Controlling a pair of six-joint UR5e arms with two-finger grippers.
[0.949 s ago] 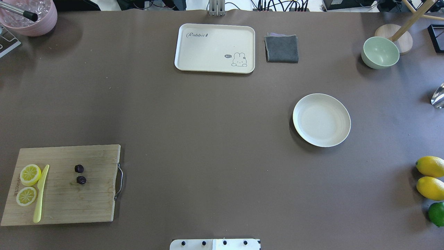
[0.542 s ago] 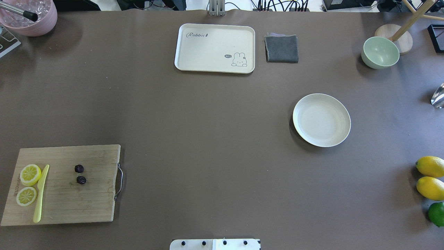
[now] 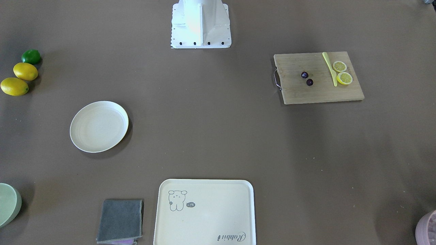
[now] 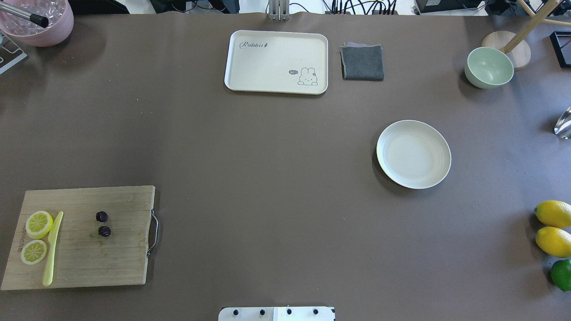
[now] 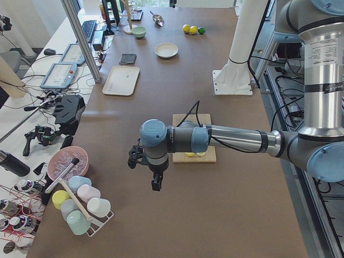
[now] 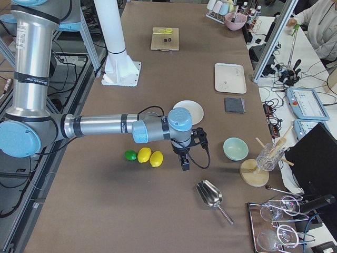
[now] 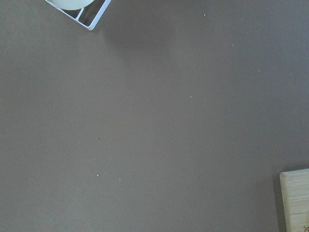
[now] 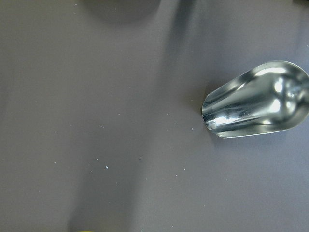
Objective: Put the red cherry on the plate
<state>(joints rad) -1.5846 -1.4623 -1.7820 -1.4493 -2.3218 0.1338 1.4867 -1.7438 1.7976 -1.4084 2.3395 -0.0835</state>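
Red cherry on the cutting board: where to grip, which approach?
Probably straight down from above: the red cherry lies low on the cutting board, two small balls slightly apart. Close across one ball; the stem is too thin to see.

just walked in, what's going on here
Nothing is being handled yet. The red cherry lies on the cutting board on the robot's left, and the plate sits bare on its right. The left end effector hangs over table beside the board; the right end effector hangs near the lemons.
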